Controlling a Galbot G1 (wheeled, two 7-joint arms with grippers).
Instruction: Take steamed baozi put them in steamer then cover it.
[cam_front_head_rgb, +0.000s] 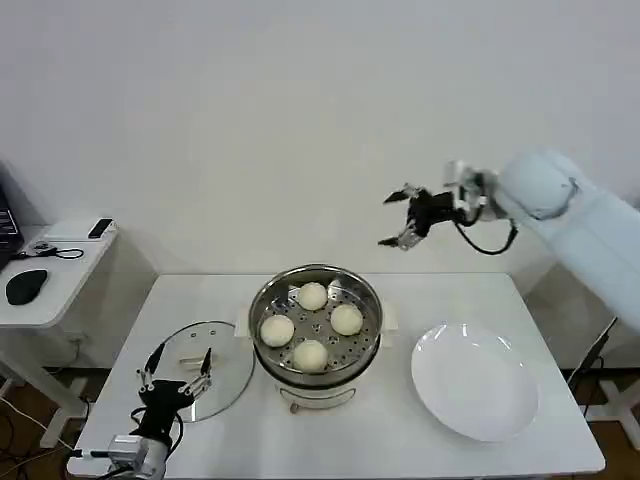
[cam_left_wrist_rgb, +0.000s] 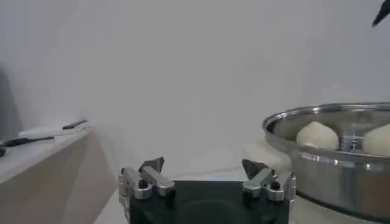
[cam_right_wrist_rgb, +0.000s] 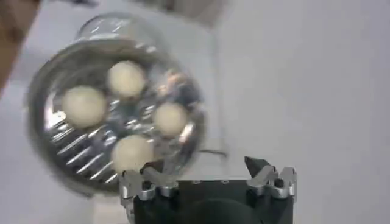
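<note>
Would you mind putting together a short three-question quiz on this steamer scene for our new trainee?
1. How many steamed baozi sit in the steamer?
2. True or false: the cover is already on the steamer.
3. Which gripper is nearer the cover? A) left gripper B) right gripper

Key:
1. Four, all on the perforated tray; the white plate holds none.
2. False. It lies flat on the table, on the robot's left of the steamer.
3. A. It hovers open at the cover's near edge; the right gripper hangs open, raised above the table behind the steamer.
</note>
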